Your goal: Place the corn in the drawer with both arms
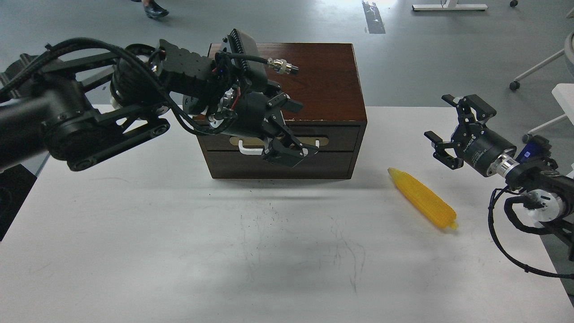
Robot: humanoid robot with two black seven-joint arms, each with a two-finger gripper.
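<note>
The yellow corn lies on the white table, to the right of the dark brown cabinet. The drawer is closed. Its white bar handle is partly hidden behind my left gripper. That gripper is open and sits right in front of the handle's middle; I cannot tell whether it touches it. My right gripper is open and empty. It hovers above and to the right of the corn.
The plain lower panel sits below the drawer. My left arm stretches across the table's left rear. A chair base and a white stand are on the floor behind.
</note>
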